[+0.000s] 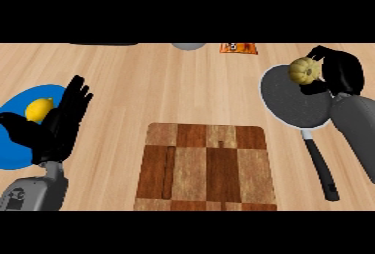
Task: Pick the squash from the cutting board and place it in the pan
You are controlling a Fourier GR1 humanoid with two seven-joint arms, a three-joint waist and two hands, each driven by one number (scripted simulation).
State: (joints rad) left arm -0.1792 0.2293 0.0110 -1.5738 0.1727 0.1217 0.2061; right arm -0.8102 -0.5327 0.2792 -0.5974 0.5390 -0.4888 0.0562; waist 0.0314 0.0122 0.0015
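Your right hand [338, 69] has its fingers curled round the squash [306, 70], a pale yellow, ribbed, roundish one, and you hold it at the far right edge of the pan [289, 101]. The squash is off the cutting board [205, 166], which lies bare in the middle of the counter [183, 84], well apart from the hand.

What matters now is how the squash sits against the pan's bowl. It lies to the left of your palm, on the side towards the pan, and it overlaps the rim at the upper right, not the middle of the dark floor. From this steep view you cannot tell how high it hangs above the pan. The bowl's centre lies down and to the left of the squash, so I judge a short carry that way would put it squarely over the floor before you let go. The squash is nearly round, so it has no long axis to mind. The pan's handle [322, 168] runs down towards you, just beside your right forearm.

Your left hand [62, 119] rests at the left with fingers straight, over a blue plate [16, 106] that bears a lemon [38, 109]; it is far from the pan.
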